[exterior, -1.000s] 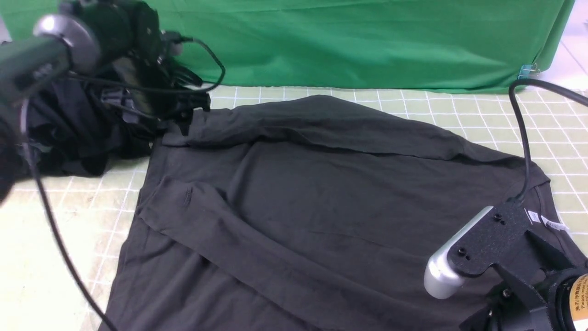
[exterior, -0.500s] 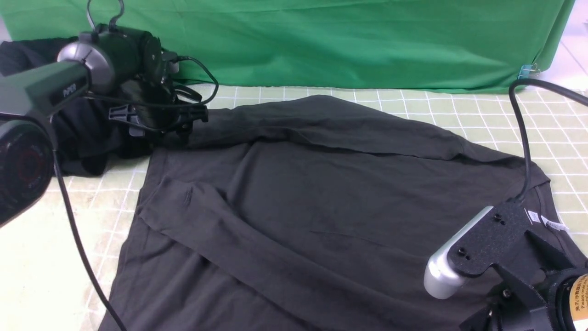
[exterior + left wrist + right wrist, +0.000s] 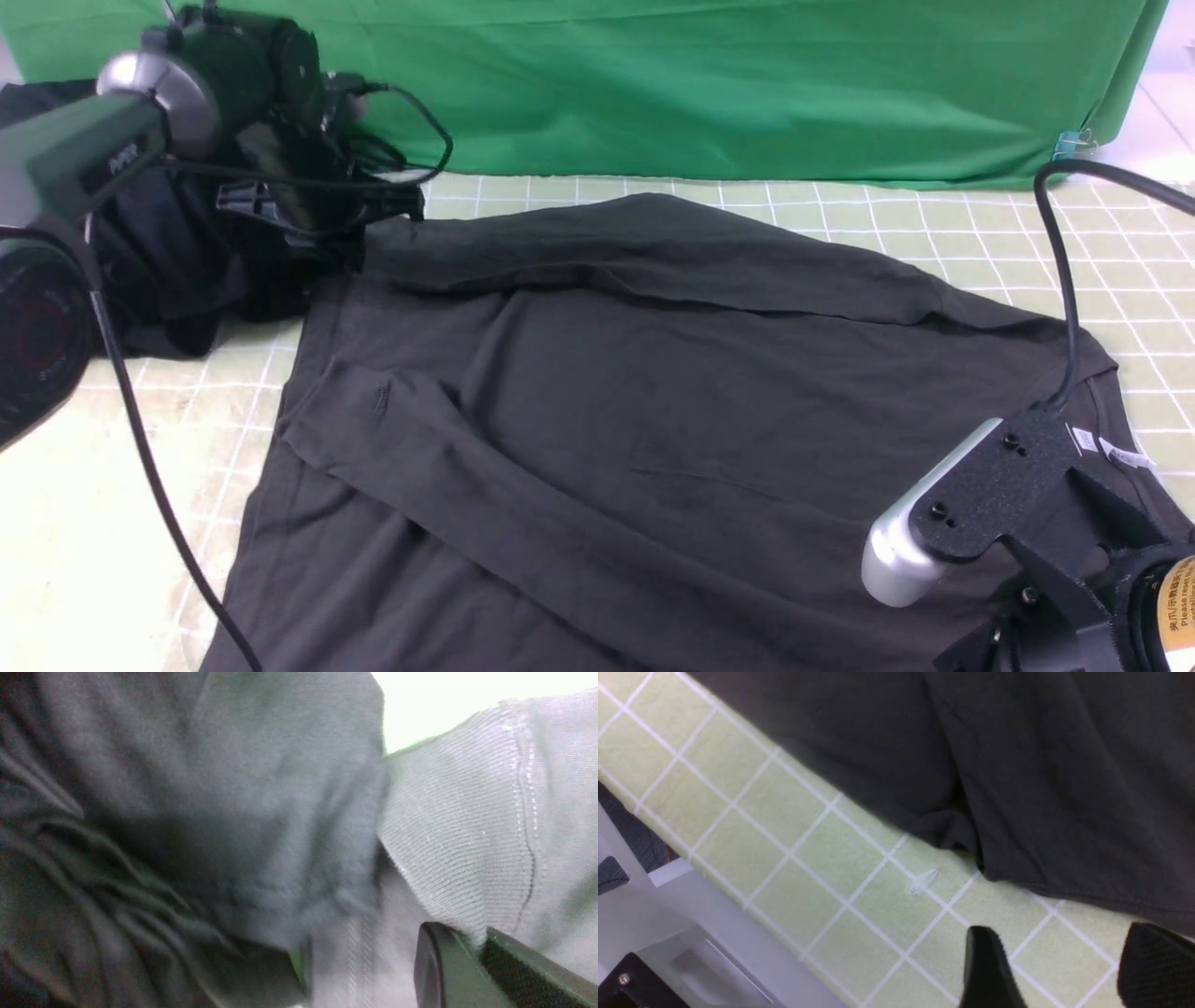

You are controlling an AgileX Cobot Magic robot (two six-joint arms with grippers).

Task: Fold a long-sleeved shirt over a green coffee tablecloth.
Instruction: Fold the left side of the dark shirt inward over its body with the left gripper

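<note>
Your left tool (image 3: 473, 942) grips the ribbed far-left edge of the long-sleeved shirt (image 3: 653, 401), which lies spread across the green coffee tablecloth (image 3: 1027, 243). A dark clothes pile (image 3: 159, 271) crowds it. Your right tool (image 3: 1069, 970) hangs released over bare cloth beside a shirt edge.

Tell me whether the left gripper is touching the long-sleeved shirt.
Touching. The left wrist view shows the left gripper shut, with a ribbed edge of the long-sleeved shirt pinched between its two fingers.

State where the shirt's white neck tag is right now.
In the front view, the white tag lies on the robot's right, at the long-sleeved shirt's neckline, beside the green coffee tablecloth's bare grid.
</note>
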